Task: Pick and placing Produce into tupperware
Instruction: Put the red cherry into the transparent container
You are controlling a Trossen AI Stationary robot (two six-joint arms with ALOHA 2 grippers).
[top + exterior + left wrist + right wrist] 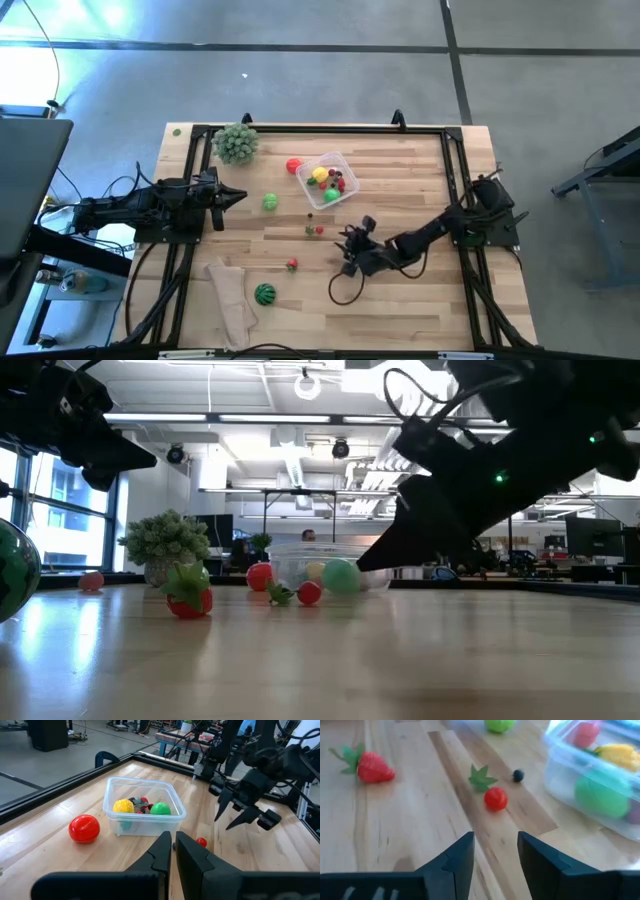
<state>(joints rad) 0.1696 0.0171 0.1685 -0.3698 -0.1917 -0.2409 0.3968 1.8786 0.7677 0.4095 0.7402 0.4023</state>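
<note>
Centre-right of high view: right gripper [350, 243] fingers apart, empty, aimed at small red round toy tomato [496, 799] with loose green leaf piece [481, 777] and tiny dark berry [518, 775] just beyond. Clear plastic square tupperware [342, 164] above centre, already holding yellow, green, red produce. Left gripper [238, 195] at left, fingers together, waiting. Step judged: approach for pick. Next: lower onto tomato, close, carry to tupperware.
</note>
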